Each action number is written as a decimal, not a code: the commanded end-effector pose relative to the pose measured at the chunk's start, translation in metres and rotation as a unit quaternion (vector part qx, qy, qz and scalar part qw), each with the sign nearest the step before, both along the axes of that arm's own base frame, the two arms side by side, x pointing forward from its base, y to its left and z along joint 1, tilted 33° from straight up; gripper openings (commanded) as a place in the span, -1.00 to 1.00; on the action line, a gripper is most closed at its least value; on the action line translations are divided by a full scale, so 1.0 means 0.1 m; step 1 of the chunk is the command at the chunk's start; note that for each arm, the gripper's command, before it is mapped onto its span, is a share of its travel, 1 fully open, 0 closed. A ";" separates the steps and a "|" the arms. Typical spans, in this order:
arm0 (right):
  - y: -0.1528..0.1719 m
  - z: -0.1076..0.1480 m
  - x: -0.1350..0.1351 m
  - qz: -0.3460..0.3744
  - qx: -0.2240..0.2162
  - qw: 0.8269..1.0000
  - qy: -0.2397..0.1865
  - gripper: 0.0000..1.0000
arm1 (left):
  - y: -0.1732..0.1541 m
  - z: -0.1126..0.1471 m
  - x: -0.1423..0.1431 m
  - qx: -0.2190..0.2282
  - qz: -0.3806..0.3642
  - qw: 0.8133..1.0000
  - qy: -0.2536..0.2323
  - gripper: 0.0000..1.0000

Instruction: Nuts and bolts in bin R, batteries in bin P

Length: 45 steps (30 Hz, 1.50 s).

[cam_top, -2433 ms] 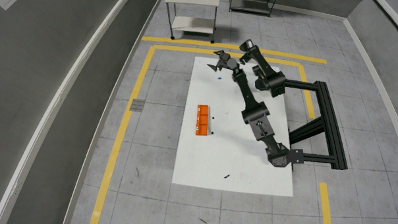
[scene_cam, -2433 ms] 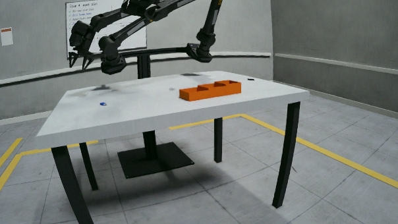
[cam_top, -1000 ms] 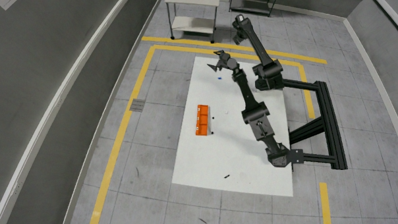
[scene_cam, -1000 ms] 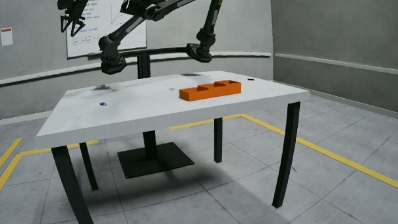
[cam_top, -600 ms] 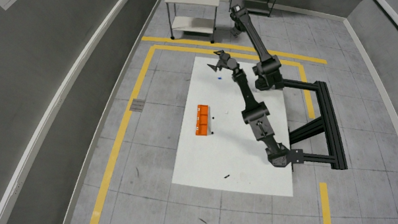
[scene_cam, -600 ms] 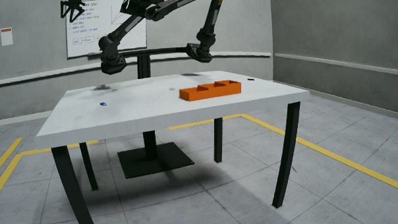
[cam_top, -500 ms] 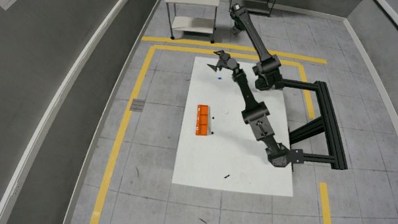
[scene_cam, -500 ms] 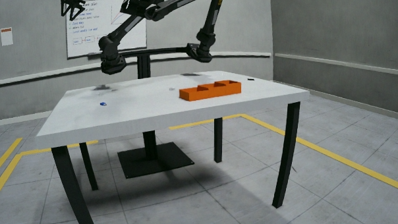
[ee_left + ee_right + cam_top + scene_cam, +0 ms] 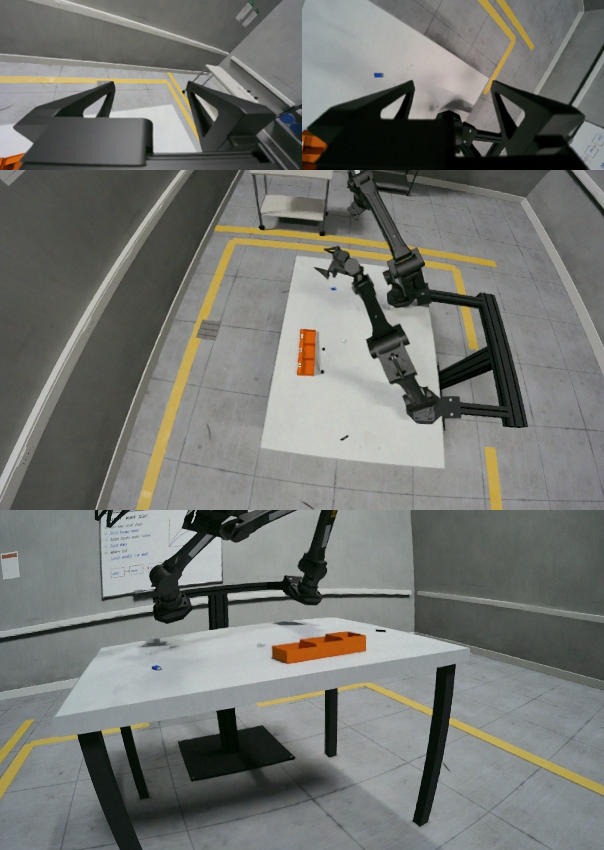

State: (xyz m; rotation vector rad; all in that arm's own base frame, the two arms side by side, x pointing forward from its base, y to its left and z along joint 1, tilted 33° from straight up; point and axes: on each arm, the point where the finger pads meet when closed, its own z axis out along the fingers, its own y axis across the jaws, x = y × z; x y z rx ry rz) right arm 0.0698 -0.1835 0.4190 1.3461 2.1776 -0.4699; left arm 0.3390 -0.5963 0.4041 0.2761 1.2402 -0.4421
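Note:
An orange bin [image 9: 307, 352] with three compartments lies on the white table; it also shows in the exterior view [image 9: 320, 646]. Its marks are too small to read. A small blue item [image 9: 333, 288] lies near the far end and shows in the right wrist view [image 9: 379, 75]. Two tiny black items [image 9: 324, 347] [image 9: 321, 371] lie beside the bin. A pale small item [image 9: 344, 340] lies further in. A black elongated item [image 9: 344, 438] lies near the other end. My left gripper [image 9: 326, 262] [image 9: 150, 85] is open and empty, high over the far end. My right gripper [image 9: 452, 84] is open and empty, raised high above the table.
A white cart [image 9: 292, 200] stands beyond the table's far end and shows in the left wrist view [image 9: 228, 81]. The black frame [image 9: 480, 360] carrying both arms runs along one long side. A whiteboard [image 9: 160, 545] hangs on the wall.

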 end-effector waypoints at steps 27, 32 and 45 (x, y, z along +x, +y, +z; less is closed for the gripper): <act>0.03 0.27 -0.04 -0.012 -0.009 1.000 -0.004 1.00 | 0.00 0.07 -0.03 -0.005 -0.002 1.000 -0.002 1.00; 0.04 0.27 0.00 -0.002 -0.009 1.000 -0.004 1.00 | 0.00 0.07 -0.03 -0.005 -0.002 1.000 -0.002 1.00; 0.15 0.27 0.23 0.064 -0.009 0.998 -0.004 1.00 | 0.00 0.07 -0.03 -0.005 -0.002 1.000 -0.002 1.00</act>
